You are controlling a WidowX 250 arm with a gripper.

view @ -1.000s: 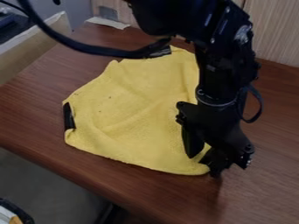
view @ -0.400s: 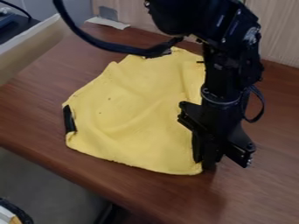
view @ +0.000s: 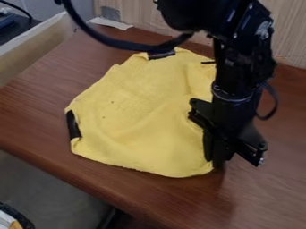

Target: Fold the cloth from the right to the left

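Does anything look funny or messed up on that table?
Nothing's spilled, but the yellow cloth looks a bit odd: it's wrinkled, its edges are uneven, and there are small dark specks on it. A black patch shows at its left edge, and a pale strip lies at the table's far corner.

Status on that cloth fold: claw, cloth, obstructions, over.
Claw closed on yellow cloth, near right corner. Cloth lies spread, fold not yet made. Possible snag: black cable looping by cloth's far edge.
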